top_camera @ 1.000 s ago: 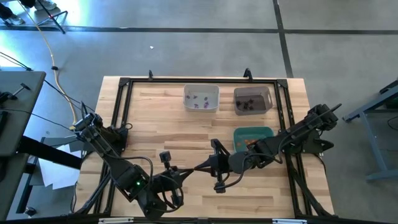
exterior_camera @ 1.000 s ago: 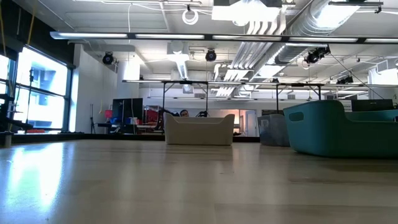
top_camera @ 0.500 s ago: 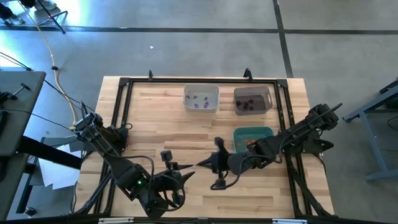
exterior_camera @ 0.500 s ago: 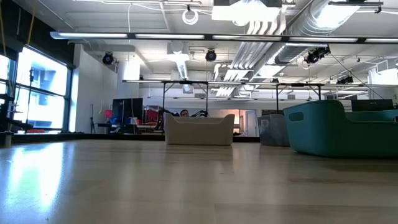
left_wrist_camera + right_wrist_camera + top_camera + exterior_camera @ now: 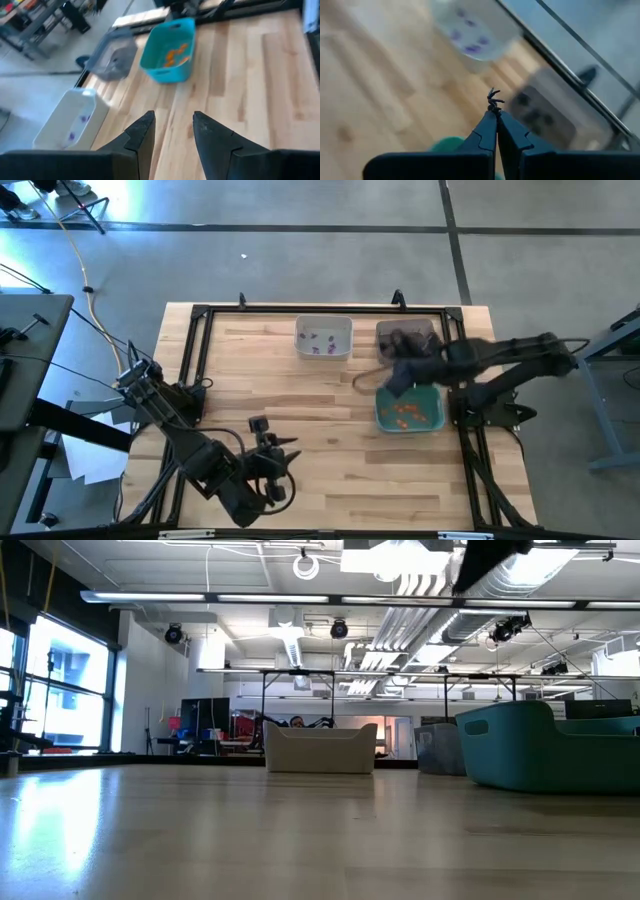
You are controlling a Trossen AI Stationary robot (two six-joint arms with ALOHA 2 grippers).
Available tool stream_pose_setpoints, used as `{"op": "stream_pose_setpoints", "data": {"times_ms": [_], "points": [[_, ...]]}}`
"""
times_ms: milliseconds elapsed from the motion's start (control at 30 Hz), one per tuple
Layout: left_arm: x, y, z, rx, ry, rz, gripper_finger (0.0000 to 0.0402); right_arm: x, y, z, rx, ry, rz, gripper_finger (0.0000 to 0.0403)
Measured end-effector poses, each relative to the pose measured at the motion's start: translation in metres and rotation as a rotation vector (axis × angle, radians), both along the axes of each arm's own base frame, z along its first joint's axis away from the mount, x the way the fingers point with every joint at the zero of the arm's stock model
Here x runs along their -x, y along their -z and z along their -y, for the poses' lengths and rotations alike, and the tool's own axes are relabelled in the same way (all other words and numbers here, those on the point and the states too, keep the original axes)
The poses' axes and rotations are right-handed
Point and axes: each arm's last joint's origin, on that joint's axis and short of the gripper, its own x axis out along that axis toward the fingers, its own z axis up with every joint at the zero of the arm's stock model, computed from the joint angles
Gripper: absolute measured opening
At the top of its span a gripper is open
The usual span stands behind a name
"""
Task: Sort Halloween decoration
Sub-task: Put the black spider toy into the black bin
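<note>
Right gripper [image 5: 496, 114]: swung from mid-bench to grey bin [image 5: 407, 340], jaws clenched on black spider trinket [image 5: 493, 100]. Left gripper [image 5: 172, 131]: jaws released, empty. Drop pending.

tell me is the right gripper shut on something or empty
Shut on a black spider trinket: in the right wrist view the right gripper has its fingertips pinched together with the spider sticking out of them.
</note>
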Motion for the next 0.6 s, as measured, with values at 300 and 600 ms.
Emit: {"op": "stream_pose_setpoints", "data": {"times_ms": [300,600], "points": [[0.011,0.008,-0.021,-0.026,-0.15,-0.086,0.0122,0.029,0.025,0.081,-0.083,0.149,-0.051,0.0],[0.018,0.009,-0.037,-0.071,-0.261,-0.097,0.0122,0.046,0.098,0.152,-0.323,0.183,0.06,0.0]]}}
